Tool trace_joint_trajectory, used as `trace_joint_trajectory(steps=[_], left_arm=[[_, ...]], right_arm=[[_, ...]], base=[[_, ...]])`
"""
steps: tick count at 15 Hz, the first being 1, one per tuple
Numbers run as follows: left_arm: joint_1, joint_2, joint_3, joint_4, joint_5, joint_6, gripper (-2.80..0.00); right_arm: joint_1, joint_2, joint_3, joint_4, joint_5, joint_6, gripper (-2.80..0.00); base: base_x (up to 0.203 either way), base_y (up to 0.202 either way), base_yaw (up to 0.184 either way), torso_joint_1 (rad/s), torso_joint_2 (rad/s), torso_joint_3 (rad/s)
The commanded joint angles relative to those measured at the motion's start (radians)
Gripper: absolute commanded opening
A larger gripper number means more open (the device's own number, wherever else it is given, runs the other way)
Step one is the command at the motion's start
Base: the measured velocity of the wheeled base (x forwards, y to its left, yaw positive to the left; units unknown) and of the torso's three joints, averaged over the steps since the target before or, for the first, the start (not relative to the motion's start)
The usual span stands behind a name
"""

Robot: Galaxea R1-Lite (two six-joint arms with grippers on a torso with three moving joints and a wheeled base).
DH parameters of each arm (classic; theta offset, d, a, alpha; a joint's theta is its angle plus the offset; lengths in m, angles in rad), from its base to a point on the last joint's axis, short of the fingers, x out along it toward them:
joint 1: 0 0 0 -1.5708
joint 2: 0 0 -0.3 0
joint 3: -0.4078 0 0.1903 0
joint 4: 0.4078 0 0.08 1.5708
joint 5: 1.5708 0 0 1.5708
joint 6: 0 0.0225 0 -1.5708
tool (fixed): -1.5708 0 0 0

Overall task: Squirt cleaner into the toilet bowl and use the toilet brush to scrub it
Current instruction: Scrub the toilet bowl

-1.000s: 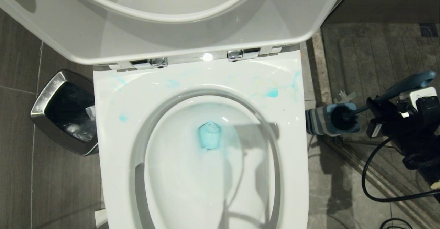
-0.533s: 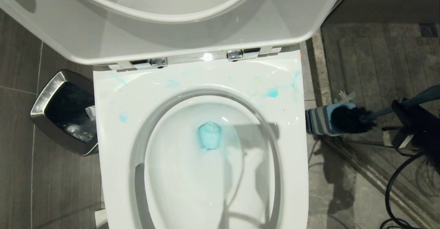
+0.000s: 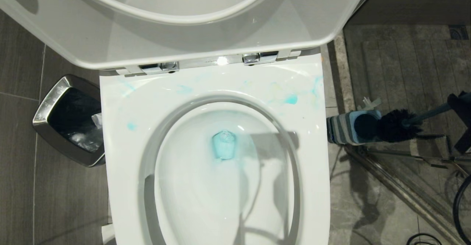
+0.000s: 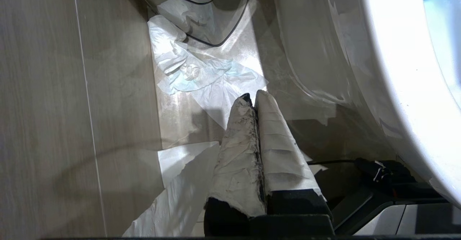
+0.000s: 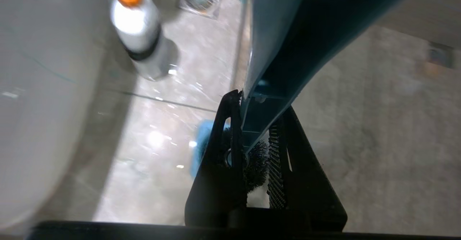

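The white toilet bowl (image 3: 220, 201) fills the middle of the head view, seat and lid raised. Turquoise cleaner (image 3: 223, 145) pools at its bottom, and pale blue smears (image 3: 291, 99) mark the wide rim (image 3: 125, 156). On the right, the toilet brush hangs clear of its striped holder (image 3: 346, 130), black bristle head (image 3: 396, 125) just beside it. My right gripper (image 5: 260, 103) is shut on the slate-blue handle (image 5: 281, 34); it shows only at the head view's right edge (image 3: 460, 107). My left gripper (image 4: 254, 96), fingers wrapped in white, is shut and empty, low beside the toilet's base.
A square steel bin (image 3: 68, 120) stands left of the toilet, with crumpled tissue (image 4: 201, 74) on the floor by it. A white bottle with an orange cap (image 5: 138, 27) stands on the floor right of the toilet. A metal floor rail (image 3: 404, 186) and black cable (image 3: 460, 204) lie at right.
The brush head has come out of its holder and moved right. My right arm has drawn back toward the right edge of the head view with the handle in its grip.
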State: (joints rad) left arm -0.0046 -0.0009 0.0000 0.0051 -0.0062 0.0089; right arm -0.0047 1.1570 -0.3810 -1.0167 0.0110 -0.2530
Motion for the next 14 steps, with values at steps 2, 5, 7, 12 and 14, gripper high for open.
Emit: trace_joint_trajectory(steps=[2, 5, 7, 12, 14], left_arm=[[0.0, 0.001, 0.0, 0.0, 0.0, 0.0, -2.8], [0.0, 0.001, 0.0, 0.0, 0.0, 0.0, -2.8], [0.0, 0.001, 0.0, 0.0, 0.0, 0.0, -2.8], [0.0, 0.001, 0.0, 0.0, 0.0, 0.003, -2.8], [0.0, 0.001, 0.0, 0.0, 0.0, 0.002, -2.8]], right_arm=[[0.003, -0.1, -0.176, 0.238, 0.052, 0.04, -2.8], [0.03, -0.161, -0.289, 0.47, 0.095, 0.045, -2.8], [0.038, -0.166, -0.339, 0.525, 0.098, 0.035, -2.8], [0.038, -0.165, -0.345, 0.543, 0.089, 0.003, -2.8], [0.038, -0.161, -0.342, 0.543, 0.089, -0.007, -2.8]], base=[[0.0, 0.0, 0.0, 0.0, 0.0, 0.0], [0.0, 0.0, 0.0, 0.0, 0.0, 0.0], [0.0, 0.0, 0.0, 0.0, 0.0, 0.0], [0.0, 0.0, 0.0, 0.0, 0.0, 0.0], [0.0, 0.0, 0.0, 0.0, 0.0, 0.0]])
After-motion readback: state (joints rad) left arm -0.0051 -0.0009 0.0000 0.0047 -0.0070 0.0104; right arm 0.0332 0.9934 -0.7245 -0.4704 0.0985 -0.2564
